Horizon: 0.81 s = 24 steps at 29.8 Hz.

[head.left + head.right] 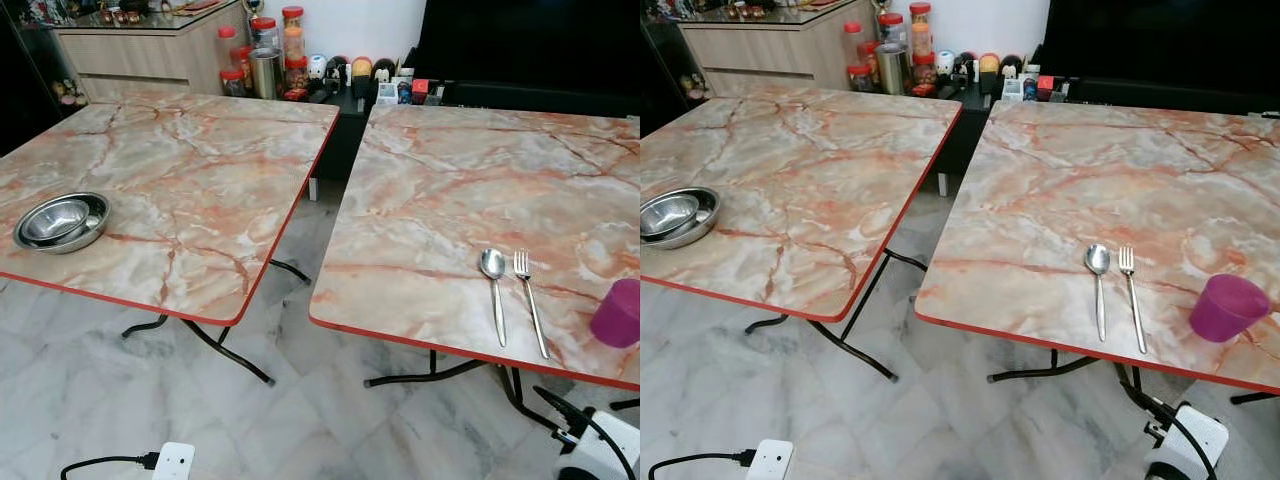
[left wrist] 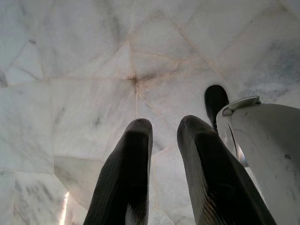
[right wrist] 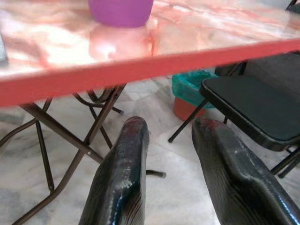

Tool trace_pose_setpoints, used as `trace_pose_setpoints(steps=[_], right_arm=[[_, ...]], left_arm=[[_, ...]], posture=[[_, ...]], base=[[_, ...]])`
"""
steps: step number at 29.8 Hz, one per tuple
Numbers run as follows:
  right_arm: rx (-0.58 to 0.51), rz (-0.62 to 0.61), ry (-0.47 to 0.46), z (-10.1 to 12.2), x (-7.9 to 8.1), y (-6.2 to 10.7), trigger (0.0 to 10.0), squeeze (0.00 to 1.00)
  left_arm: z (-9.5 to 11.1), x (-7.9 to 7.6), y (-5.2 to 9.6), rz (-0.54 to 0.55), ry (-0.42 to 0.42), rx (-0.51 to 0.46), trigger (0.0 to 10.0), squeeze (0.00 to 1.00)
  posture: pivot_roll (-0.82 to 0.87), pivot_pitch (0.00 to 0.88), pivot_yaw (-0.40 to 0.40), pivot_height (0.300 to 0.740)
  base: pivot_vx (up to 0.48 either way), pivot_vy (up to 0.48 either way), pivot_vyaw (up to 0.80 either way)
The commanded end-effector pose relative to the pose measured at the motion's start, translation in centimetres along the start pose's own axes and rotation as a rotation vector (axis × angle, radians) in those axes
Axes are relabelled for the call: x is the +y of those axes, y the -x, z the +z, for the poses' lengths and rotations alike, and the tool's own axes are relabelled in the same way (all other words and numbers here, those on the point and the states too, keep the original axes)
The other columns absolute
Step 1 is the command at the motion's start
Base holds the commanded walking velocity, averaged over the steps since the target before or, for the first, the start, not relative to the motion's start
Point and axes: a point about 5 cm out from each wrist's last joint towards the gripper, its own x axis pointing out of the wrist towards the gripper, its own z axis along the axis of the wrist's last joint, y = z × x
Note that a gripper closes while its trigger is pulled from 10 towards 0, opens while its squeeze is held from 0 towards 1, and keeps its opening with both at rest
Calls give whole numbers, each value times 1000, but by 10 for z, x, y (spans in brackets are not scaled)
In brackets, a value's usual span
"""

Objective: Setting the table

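Two marble-pattern tables with red edges stand side by side. On the right table (image 1: pixel 450 200) a metal spoon (image 1: pixel 494 280) and fork (image 1: pixel 529 296) lie parallel near the front edge, and a purple cup (image 1: pixel 1226 306) stands to their right. Stacked steel bowls (image 1: pixel 62 222) rest on the left table (image 1: pixel 200 180) near its left front corner. My left gripper (image 2: pixel 164 140) hangs open over the marble floor. My right gripper (image 3: pixel 168 140) is open below the right table's red edge, with the purple cup (image 3: pixel 121 11) above and beyond it.
A gap of marble floor (image 1: pixel 300 300) runs between the tables, crossed by black folding legs. A white part of my left arm shows above the floor in front. Jars and a cabinet (image 1: pixel 150 50) line the back wall. A black chair (image 3: pixel 253 108) and a green-lined bin (image 3: pixel 192 89) stand under the right table's side.
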Motion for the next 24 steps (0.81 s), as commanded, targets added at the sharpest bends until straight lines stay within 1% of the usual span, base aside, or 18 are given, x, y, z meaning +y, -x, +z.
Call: trace_pose_setpoints(steps=[1,2,5,6,8,10,11,12,14,15,18,20,21,22,23,24], right_arm=[[-37,-4,18,14,1,0,10000,0],[-94,13,40,27,4,1,10000,0],[-179,66,52,48,13,-1,10000,0],[-190,75,54,51,15,-1,10000,0],[-246,167,33,77,34,-6,10000,0],[-274,216,11,92,46,-10,10000,0],[-275,282,1,104,60,-13,10000,0],[-275,282,1,104,60,-13,10000,0],[-277,349,-34,120,76,-18,10000,0],[-277,349,-34,120,76,-18,10000,0],[-267,429,-29,134,97,-29,10000,0],[-228,488,-30,143,112,-39,10000,0],[-228,488,-30,143,112,-39,10000,0],[-207,470,-26,149,117,-47,10000,0],[-179,452,-45,159,122,-58,10000,0],[-172,450,-52,162,123,-60,10000,0]], left_arm=[[-3,0,0,-6,-8,6,10000,0],[-2,0,0,-6,-8,6,10000,0],[-2,0,0,-5,-7,5,10000,0],[-2,1,0,-5,-7,5,10000,0],[-1,1,0,-3,-6,5,10000,0],[-1,0,0,-2,-3,5,10000,0],[0,0,0,-1,-2,4,10000,0],[0,0,0,-1,-2,4,10000,0],[0,0,0,0,3,4,10000,0],[0,0,0,0,3,4,10000,0],[1,-1,0,-2,5,2,10000,0],[2,-1,0,-2,9,1,10000,0],[2,-1,0,-2,9,1,10000,0],[3,-1,-1,-1,11,-1,10000,0],[4,-2,-1,0,16,-3,10000,0],[4,-2,-1,0,17,-4,10000,0]], posture=[[-35,0,30,740],[-35,0,31,740],[-37,0,33,740],[-37,0,33,740],[-39,0,35,740],[-40,0,36,740],[-43,0,36,740],[-43,0,36,740],[-47,0,38,740],[-47,0,38,740],[-49,0,38,740],[-50,0,39,740],[-50,0,39,740],[-44,0,40,740],[-39,0,37,740],[-39,0,37,740]], base=[[0,0,0],[0,0,0],[0,0,0],[0,0,0],[0,0,0],[0,0,0],[0,0,0],[0,0,0],[0,0,0],[0,0,0],[0,0,0],[0,0,0],[0,0,0],[0,0,0],[0,0,0],[0,0,0]])
